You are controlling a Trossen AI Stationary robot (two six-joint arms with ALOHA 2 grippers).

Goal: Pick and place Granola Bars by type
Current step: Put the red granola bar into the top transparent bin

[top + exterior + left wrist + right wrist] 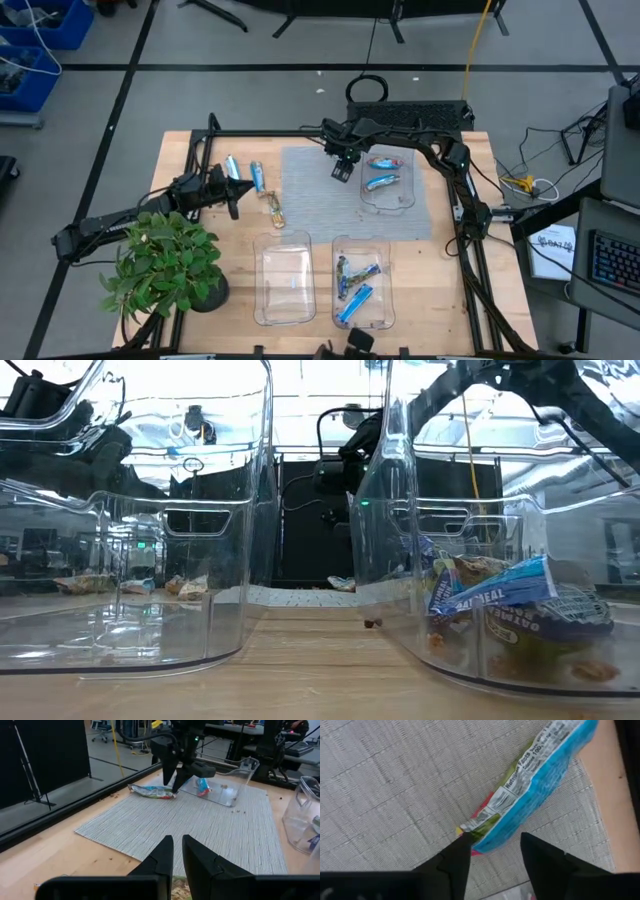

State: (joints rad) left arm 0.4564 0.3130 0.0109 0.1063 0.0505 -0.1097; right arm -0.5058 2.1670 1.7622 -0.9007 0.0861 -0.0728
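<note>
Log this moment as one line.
right gripper: open, straddling blue granola bar on mat | left gripper: shut, waiting

You've got three clear trays (285, 300), one grey mat (310, 190) and one potted plant (165, 260). Granola bars (381, 182):
- two in the tray beside the right gripper (495, 840)
- one between its jaws
- three loose near the left gripper (177, 839)
- roughly three in another tray
</note>
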